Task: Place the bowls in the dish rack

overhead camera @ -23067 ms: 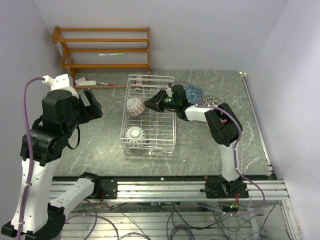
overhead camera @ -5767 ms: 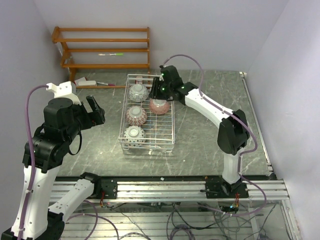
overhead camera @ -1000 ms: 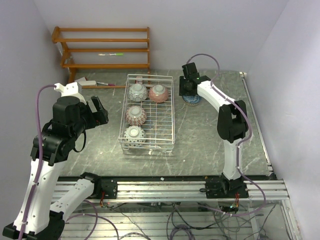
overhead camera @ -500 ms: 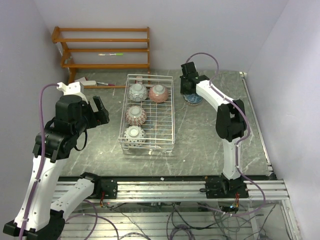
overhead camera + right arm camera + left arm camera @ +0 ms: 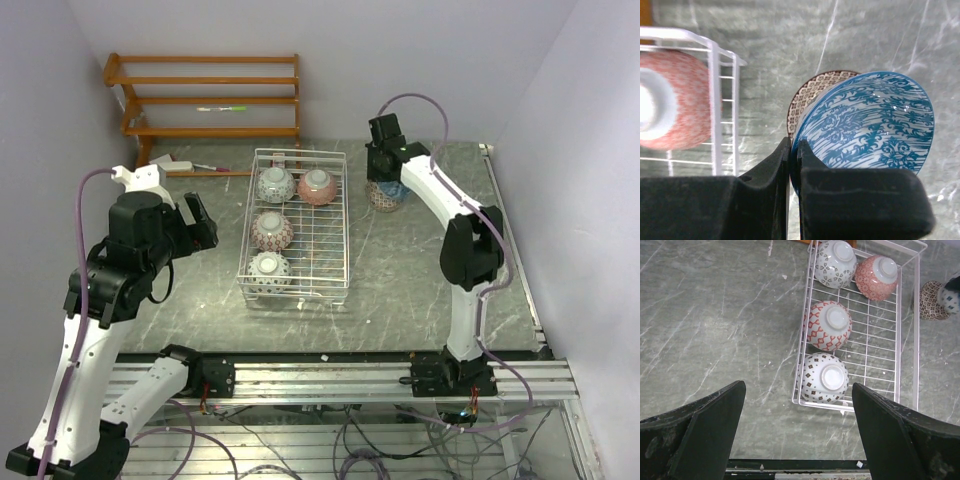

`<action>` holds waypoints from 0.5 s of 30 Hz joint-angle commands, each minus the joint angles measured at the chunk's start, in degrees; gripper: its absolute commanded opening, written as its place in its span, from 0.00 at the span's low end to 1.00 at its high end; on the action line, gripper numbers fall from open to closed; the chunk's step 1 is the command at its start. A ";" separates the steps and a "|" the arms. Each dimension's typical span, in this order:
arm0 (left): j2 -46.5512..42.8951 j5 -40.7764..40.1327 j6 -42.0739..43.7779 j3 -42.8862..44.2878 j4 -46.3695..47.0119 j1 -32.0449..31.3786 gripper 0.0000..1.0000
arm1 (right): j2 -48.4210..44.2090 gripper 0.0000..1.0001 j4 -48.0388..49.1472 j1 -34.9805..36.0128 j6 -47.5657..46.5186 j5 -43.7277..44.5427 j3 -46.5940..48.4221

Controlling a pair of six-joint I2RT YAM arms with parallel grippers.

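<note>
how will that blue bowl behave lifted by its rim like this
Likely stiff and fragile: the blue bowl looks like glazed ceramic. The right claw pinches only its rim at one edge, so it may swing or slip on the glossy glaze. Being round, it could roll if dropped.

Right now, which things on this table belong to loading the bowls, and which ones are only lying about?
Job: dish rack; four bowls in it; blue bowl pinched at its rim by the right gripper; brown-patterned bowl on the table.

Lying about: orange shelf; green pen-like item on it; small white item near its foot.
</note>
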 commanded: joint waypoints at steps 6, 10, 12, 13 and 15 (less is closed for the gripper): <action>-0.17 0.66 0.84 1.79 1.71 -0.21 1.00 | -16.62 0.00 5.19 -0.16 3.08 -21.21 1.96; -0.13 0.94 1.15 2.66 1.80 -0.21 1.00 | -23.99 0.00 16.32 0.37 13.98 -39.82 -8.09; -0.21 1.12 1.37 2.90 1.69 -0.21 1.00 | -27.85 0.00 24.04 1.32 20.10 -45.10 -14.45; -0.22 1.25 1.41 3.06 1.60 -0.21 1.00 | -29.37 0.00 27.55 1.92 22.93 -46.86 -17.25; -0.29 1.39 1.51 3.17 1.36 -0.21 0.99 | -32.14 0.00 33.61 3.09 28.26 -49.51 -21.83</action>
